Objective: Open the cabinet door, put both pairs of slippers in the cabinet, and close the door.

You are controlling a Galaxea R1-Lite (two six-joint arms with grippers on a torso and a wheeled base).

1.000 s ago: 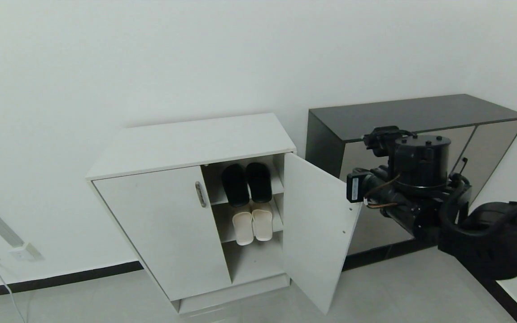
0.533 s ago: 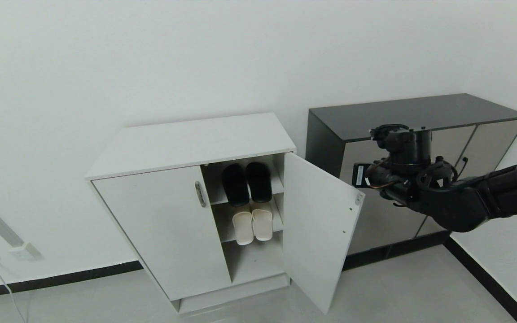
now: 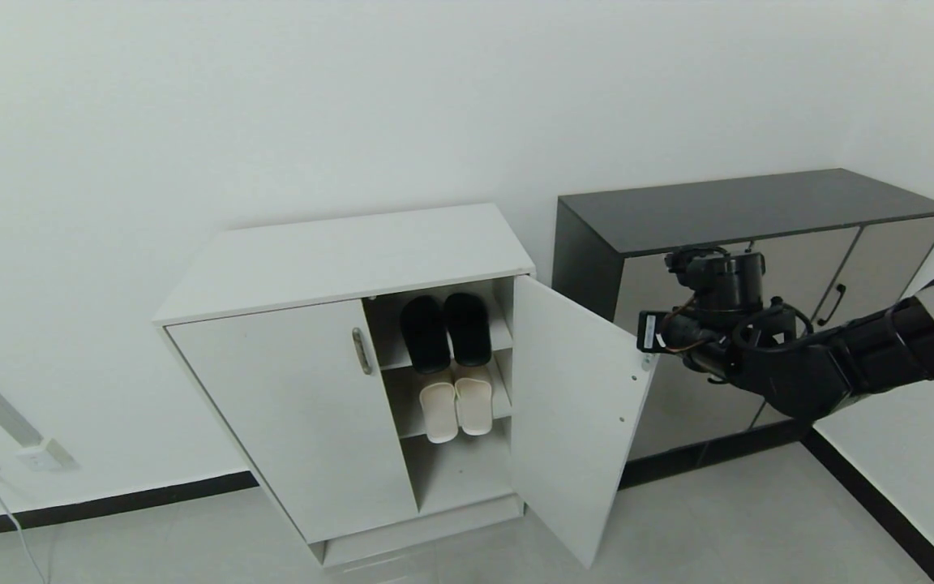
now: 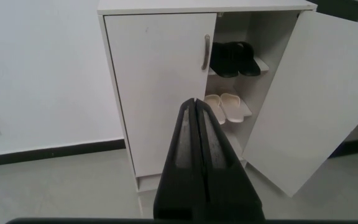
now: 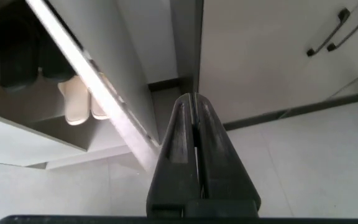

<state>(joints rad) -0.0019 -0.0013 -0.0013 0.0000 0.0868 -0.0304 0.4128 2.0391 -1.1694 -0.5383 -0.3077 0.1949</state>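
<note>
The black slippers are seen side by side on the upper shelf of the white cabinet, and the white slippers are set on the shelf just below them. The cabinet's right door is swung wide open, while the left door is shut. The right tool, its fingers pressed together on nothing, is held just beside the free edge of the open door, near its top corner; contact cannot be told. The left tool is likewise closed and empty, held in front of the cabinet. A dark sideboard is placed to the cabinet's right against the wall.
</note>
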